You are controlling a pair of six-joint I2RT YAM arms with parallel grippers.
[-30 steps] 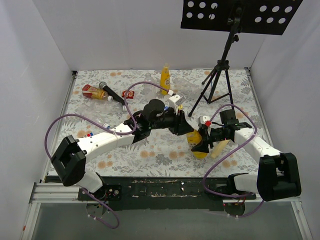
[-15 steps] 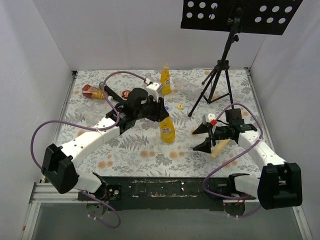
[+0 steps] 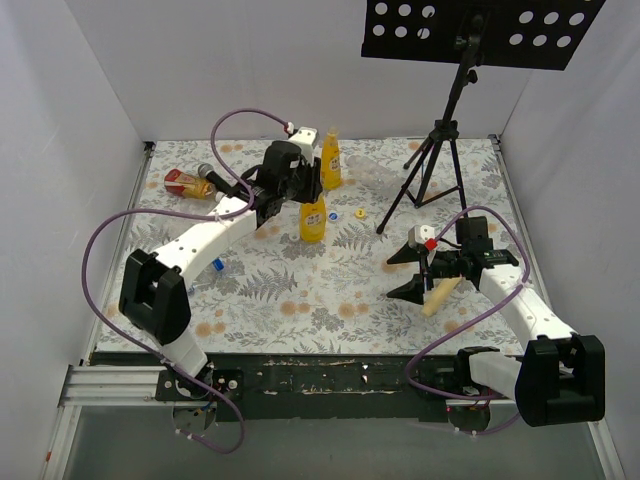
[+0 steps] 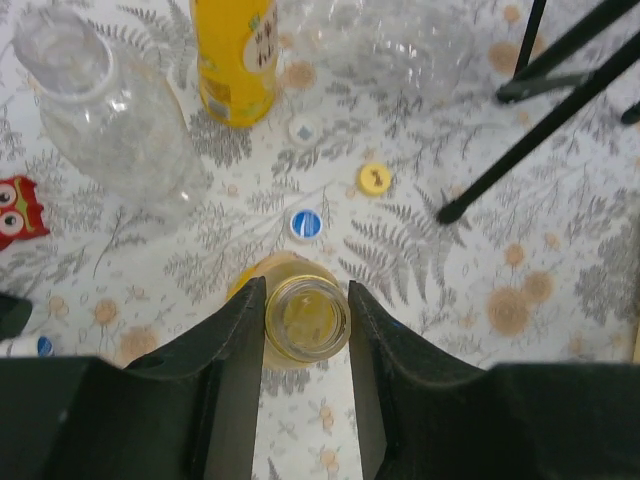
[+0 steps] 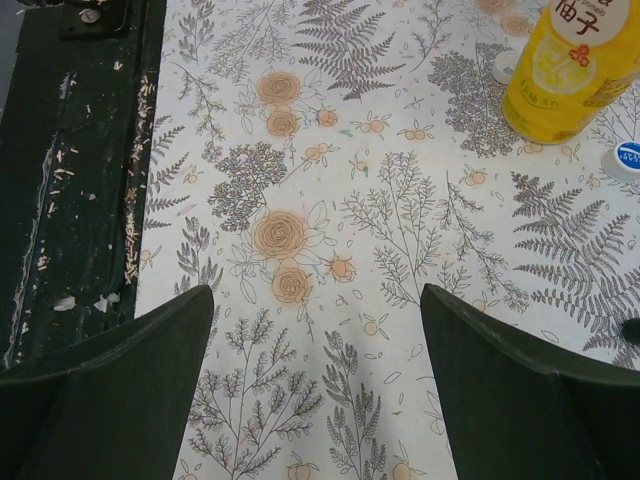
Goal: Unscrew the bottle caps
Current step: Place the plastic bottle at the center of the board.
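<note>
1. Left tool (image 4: 300,320): clamped on the neck of an open orange-yellow bottle (image 3: 313,221). The bottle stands upright on the floral worktop (image 3: 300,290), toward the far side. The wrist view looks straight down into its uncapped mouth, one finger on each side.
2. Right tool (image 5: 318,330): spread wide and holding nothing, over bare worktop at the right side. A tan cone-shaped stick (image 3: 438,297) lies just beside it.
3. Loose caps: a blue-and-white cap (image 4: 306,224), a yellow cap (image 4: 373,179) and a white cap (image 4: 303,130) lie on the worktop just beyond the held bottle, apart from one another.
4. Second orange-yellow bottle (image 3: 330,160): upright near the back edge, behind the held bottle. Whether it carries a cap cannot be told.
5. Clear bottle (image 4: 110,110): stands upright to the left of the loose caps, mouth open.
6. Red-labelled bottle (image 3: 186,184): lies at far left, with a black microphone (image 3: 222,186) beside it.
7. Tripod stand (image 3: 432,165): stands toward the back of the worktop, right of centre, its front leg just behind the right tool.
</note>
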